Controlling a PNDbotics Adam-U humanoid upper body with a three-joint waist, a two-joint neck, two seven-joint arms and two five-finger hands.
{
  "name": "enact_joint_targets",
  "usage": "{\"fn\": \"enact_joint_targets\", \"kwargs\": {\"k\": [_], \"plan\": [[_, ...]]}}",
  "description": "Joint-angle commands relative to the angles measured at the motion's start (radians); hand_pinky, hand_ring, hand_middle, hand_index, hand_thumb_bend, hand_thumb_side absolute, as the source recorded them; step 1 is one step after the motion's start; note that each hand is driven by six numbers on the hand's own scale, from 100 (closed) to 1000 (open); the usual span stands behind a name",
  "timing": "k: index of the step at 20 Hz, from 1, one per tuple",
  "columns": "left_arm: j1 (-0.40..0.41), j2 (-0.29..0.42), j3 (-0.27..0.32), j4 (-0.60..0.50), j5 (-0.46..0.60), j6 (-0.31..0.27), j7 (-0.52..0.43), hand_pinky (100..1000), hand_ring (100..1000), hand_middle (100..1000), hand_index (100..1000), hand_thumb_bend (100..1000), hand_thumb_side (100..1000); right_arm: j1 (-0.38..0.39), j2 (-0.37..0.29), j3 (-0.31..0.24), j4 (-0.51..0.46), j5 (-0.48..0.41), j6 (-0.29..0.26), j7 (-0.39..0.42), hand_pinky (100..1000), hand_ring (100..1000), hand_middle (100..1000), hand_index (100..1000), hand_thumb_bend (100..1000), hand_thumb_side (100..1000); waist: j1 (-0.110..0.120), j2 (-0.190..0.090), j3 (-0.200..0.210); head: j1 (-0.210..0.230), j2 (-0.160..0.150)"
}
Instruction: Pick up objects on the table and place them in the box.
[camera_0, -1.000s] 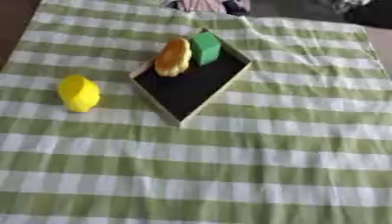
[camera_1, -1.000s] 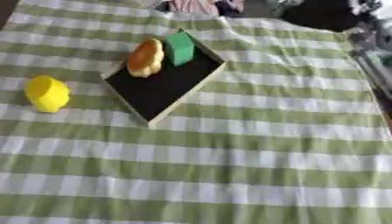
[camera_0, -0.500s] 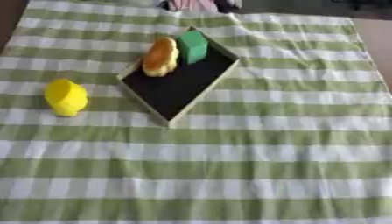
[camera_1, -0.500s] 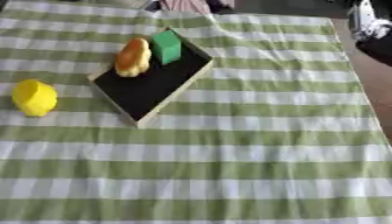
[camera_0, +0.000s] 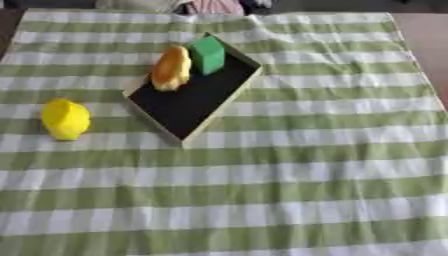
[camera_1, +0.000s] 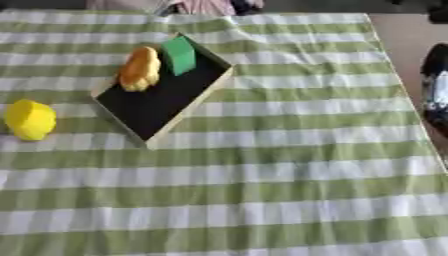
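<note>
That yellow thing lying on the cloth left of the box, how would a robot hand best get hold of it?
Probably from above, fingers and thumb closing across the narrower middle of the yellow object. It is rounded and lies alone on the striped cloth, apart from the box, so its sides are open. The left side is nearer, though no hand can be made out in either view.

Green-and-white striped tablecloth (camera_0: 306, 150), black-lined box (camera_0: 194, 97)
</note>
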Motion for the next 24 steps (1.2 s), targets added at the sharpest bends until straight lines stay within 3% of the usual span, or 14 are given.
{"fn": "enact_joint_targets", "kwargs": {"k": [1, 6, 9, 12, 15, 17, 24], "plan": [[-0.055, 0.101, -0.041, 0.087, -0.078, 0.002, -0.114, 824, 870, 805, 911, 137, 221, 0.000, -0.011, -0.009, -0.016, 0.021, 0.009, -0.021, 923, 799, 660, 774, 100, 393, 0.005, -0.026, 0.001, 0.013, 0.001], [-0.167, 0.100, -0.143, 0.203, -0.120, -0.036, -0.320, 863, 900, 826, 897, 314, 173, -0.010, -0.014, 0.005, -0.016, 0.014, 0.028, -0.025, 923, 791, 651, 769, 100, 423, 0.007, -0.032, 0.002, 0.024, 0.011], [-0.228, 0.082, -0.199, 0.256, -0.104, -0.067, -0.431, 874, 905, 828, 886, 384, 100, -0.014, -0.014, 0.014, -0.016, 0.006, 0.042, -0.015, 924, 787, 646, 765, 100, 452, 0.007, -0.034, 0.005, 0.028, 0.012], [-0.276, 0.066, -0.246, 0.289, -0.098, -0.089, -0.508, 880, 908, 829, 888, 430, 100, -0.019, -0.013, 0.022, -0.016, -0.008, 0.061, -0.004, 925, 783, 640, 759, 100, 470, 0.010, -0.034, 0.008, 0.030, 0.014], [-0.321, 0.041, -0.284, 0.312, -0.105, -0.101, -0.555, 877, 906, 826, 887, 428, 100, -0.027, -0.013, 0.027, -0.016, -0.025, 0.078, 0.008, 926, 781, 636, 756, 100, 470, 0.014, -0.036, 0.010, 0.034, 0.020], [-0.352, 0.021, -0.306, 0.334, -0.112, -0.105, -0.578, 878, 906, 827, 888, 447, 169, -0.033, -0.014, 0.030, -0.016, -0.036, 0.087, 0.018, 926, 779, 635, 755, 100, 458, 0.016, -0.037, 0.012, 0.036, 0.020], [-0.429, -0.042, -0.367, 0.386, -0.133, -0.125, -0.653, 877, 908, 832, 895, 427, 234, -0.047, -0.015, 0.035, -0.016, -0.066, 0.110, 0.043, 928, 776, 630, 751, 100, 470, 0.021, -0.042, 0.015, 0.042, 0.023]]}}
